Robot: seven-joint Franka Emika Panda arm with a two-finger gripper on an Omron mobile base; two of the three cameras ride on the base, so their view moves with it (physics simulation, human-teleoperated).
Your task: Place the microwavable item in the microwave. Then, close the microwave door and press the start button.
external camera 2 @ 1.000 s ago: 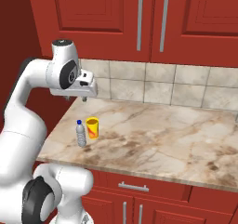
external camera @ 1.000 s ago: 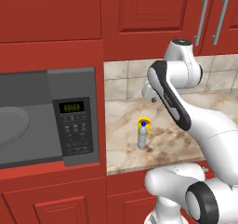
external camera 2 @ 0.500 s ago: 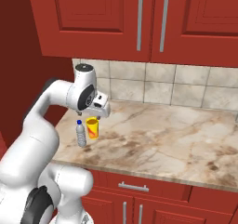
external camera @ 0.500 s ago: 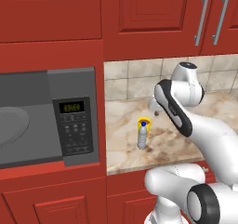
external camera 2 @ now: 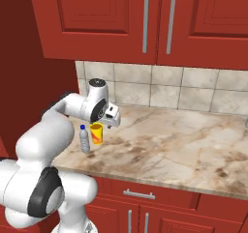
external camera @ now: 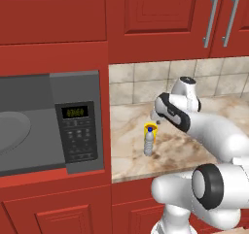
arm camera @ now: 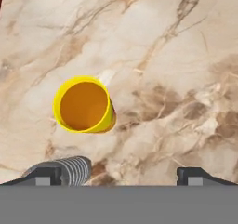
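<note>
The microwavable item, a small yellow cup (external camera: 150, 127) (external camera 2: 96, 133), stands upright on the marble counter near its left end. In the hand view the cup (arm camera: 83, 104) shows its open mouth, left of the middle. My gripper (external camera: 156, 117) (external camera 2: 115, 122) (arm camera: 121, 177) hangs open well above the counter, higher than the cup's rim and apart from it, with nothing between its fingers. The microwave (external camera: 48, 87) is set in the cabinets on the left, its cavity and round turntable (external camera: 9, 131) showing. Its keypad panel (external camera: 79, 141) has a green display. The microwave door is out of view.
A clear water bottle (external camera: 149, 143) (external camera 2: 85, 139) with a blue cap stands right next to the cup, on the counter-edge side. The marble counter (external camera 2: 184, 145) stretches away to the right. Red upper cabinets (external camera 2: 145, 19) hang above it, with a tiled backsplash behind.
My arm has swung down from backsplash height to a little above the height of the cup's rim, near the cup. The jaws have stayed open. Cup and bottle have not moved.
</note>
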